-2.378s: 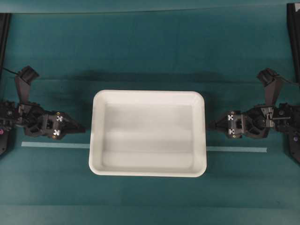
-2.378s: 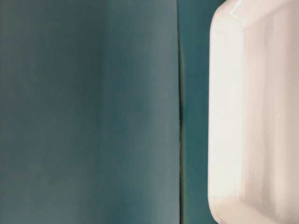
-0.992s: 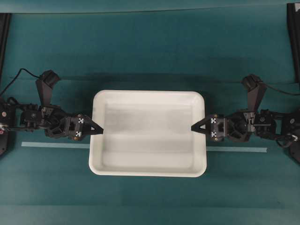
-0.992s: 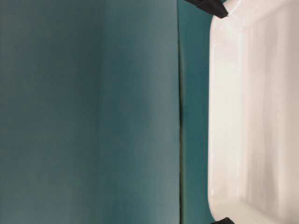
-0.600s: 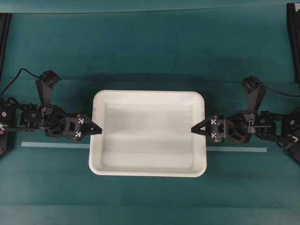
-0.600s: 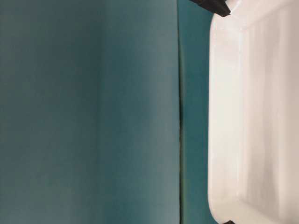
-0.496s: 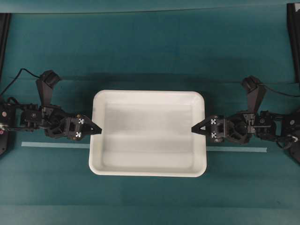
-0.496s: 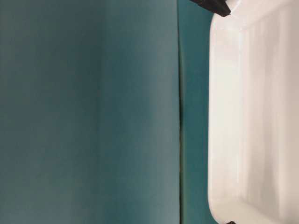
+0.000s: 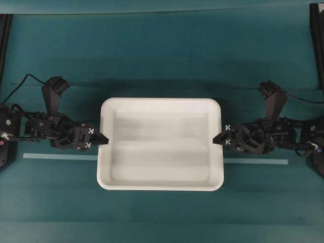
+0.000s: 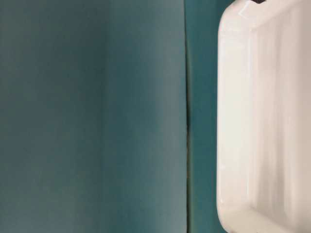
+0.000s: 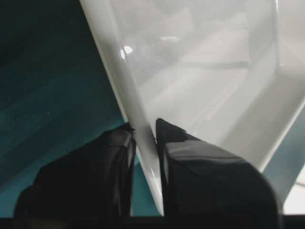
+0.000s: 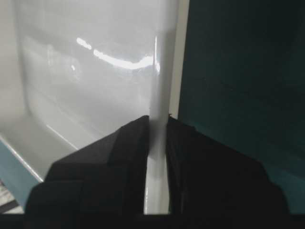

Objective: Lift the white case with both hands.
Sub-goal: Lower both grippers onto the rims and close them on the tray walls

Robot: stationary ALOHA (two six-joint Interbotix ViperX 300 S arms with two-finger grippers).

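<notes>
Your table (image 9: 162, 50): teal cloth, pale tape strip (image 9: 255, 162) running under the white case. White case (image 9: 161, 144): glossy, unlabelled, at the table's middle. Left gripper (image 9: 103, 137): jaws pinched on the case's left rim. Right gripper (image 9: 217, 139): jaws pinched on its right rim. Black-and-white square markers; no readable writing.

white case (image 10: 243, 121) cut off at table-level frame's right edge, both wrist views crop it
</notes>
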